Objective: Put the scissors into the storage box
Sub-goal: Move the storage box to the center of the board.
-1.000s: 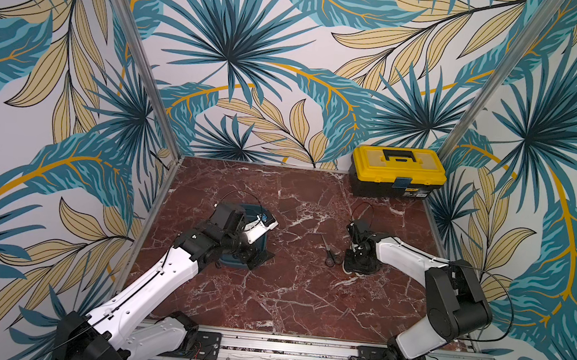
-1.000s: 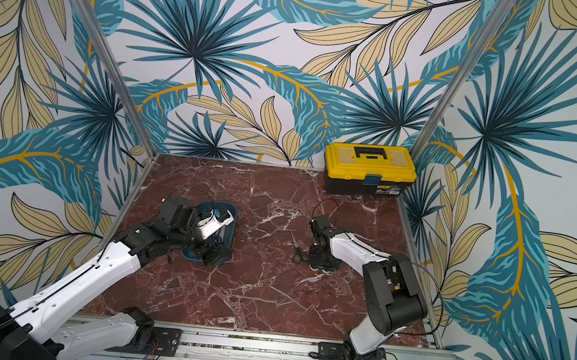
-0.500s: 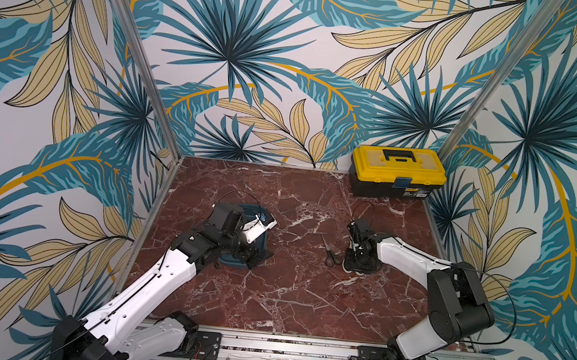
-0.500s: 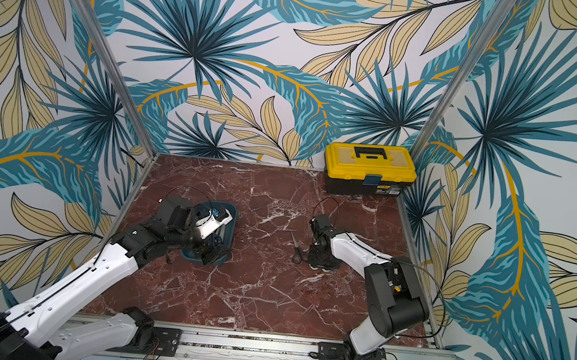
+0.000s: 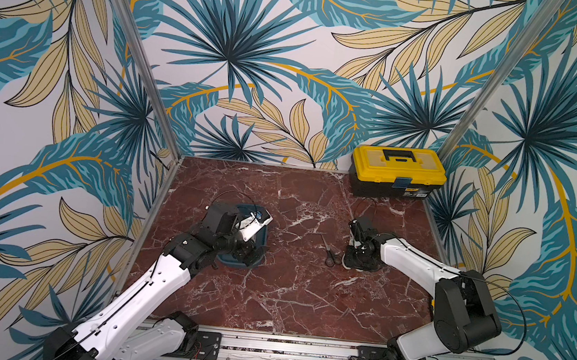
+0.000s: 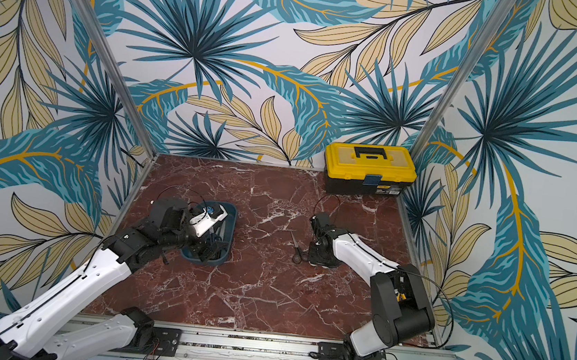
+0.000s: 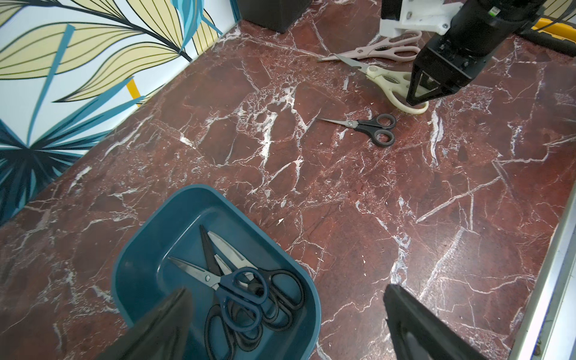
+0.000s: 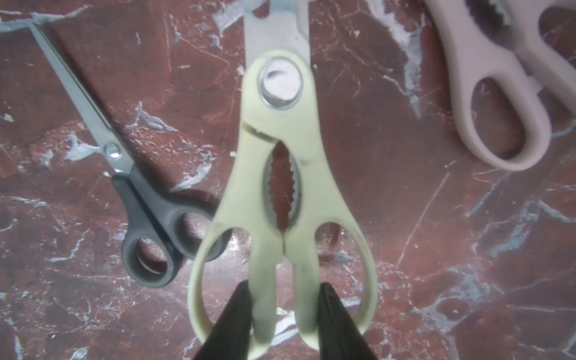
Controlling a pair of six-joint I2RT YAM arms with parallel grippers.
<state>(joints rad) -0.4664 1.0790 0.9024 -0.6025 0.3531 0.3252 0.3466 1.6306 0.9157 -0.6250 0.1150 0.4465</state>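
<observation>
Right, my right claw (image 8: 284, 284) is closed on the cream-white scissors (image 8: 280, 174), one finger pressing from each side on the two inner shanks of the handle, just below the toothed opening. Whether that pair rests on the bench (image 5: 286, 296) or hangs just clear of it, I cannot tell. Its blades point away from the claw.

Just beside it lies the small black scissors (image 8: 140, 199), shut, with one finger ring tucked under the cream handle's loop as the right wrist camera sees it. On the other side of the cream pair, a little apart, is the pale pink scissors (image 7: 380, 51), flat on the marble.

My left claw (image 7: 286, 288) stands wide open and holds nothing, hovering over one end of the storage box (image 7: 137, 249). Inside the box I see a blue-handled pair (image 7: 240, 296) lying across black-handled pairs (image 7: 280, 299), all handles bunched at the end under the claw and the blades fanning toward the far wall.

The box sits on the left half of the bench, well apart from the three loose pairs. A yellow-lidded toolbox (image 5: 398, 171) stands in the far right corner.
</observation>
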